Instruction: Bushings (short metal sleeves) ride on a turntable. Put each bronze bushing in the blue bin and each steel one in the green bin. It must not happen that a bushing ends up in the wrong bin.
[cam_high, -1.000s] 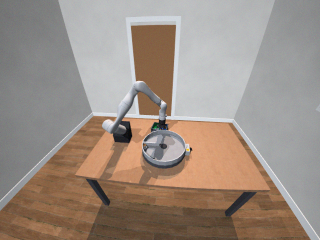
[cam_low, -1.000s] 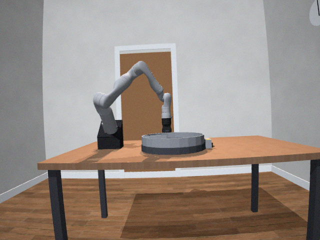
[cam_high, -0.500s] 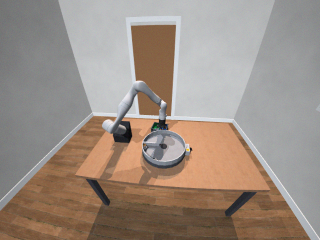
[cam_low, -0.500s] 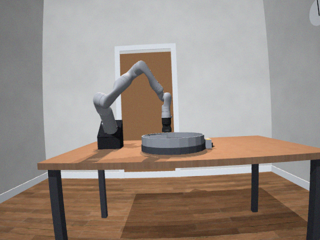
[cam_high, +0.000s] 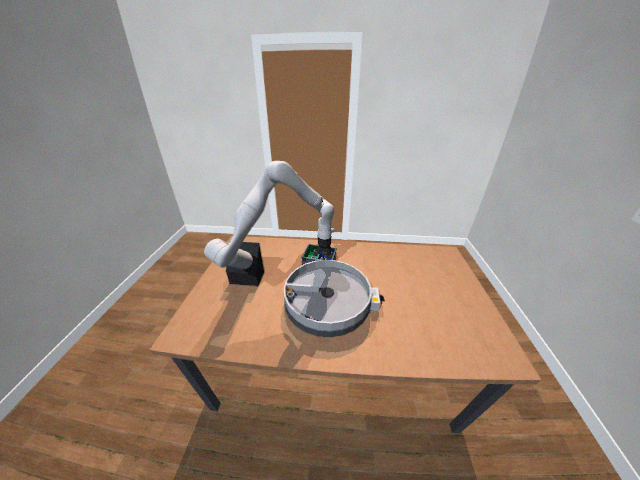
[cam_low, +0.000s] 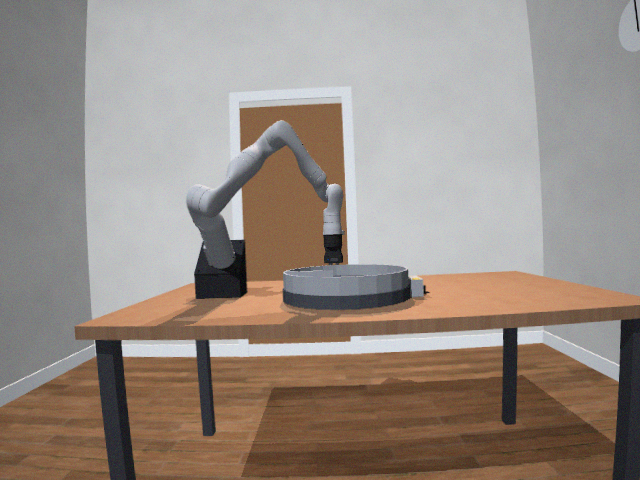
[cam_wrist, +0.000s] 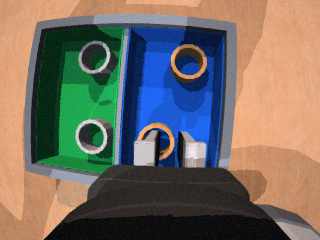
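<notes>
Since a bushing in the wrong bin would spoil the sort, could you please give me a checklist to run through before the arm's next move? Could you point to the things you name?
1. Green bin (cam_wrist: 62, 112) holds only steel bushings: ok, two grey rings (cam_wrist: 81, 57) (cam_wrist: 77, 136).
2. Blue bin (cam_wrist: 150, 100) holds only bronze bushings: ok, two orange-brown rings (cam_wrist: 174, 62) (cam_wrist: 171, 142).
3. Gripper (cam_high: 324, 256) (cam_low: 333, 264) (cam_wrist: 168, 143) holds nothing: ok, its fingers stand apart above the blue bin.
4. Turntable (cam_high: 330, 326) (cam_low: 346, 284) cleared of bushings: not ok, small pieces remain near its wall.
5. Metal of those pieces known: cannot tell, too small.
</notes>
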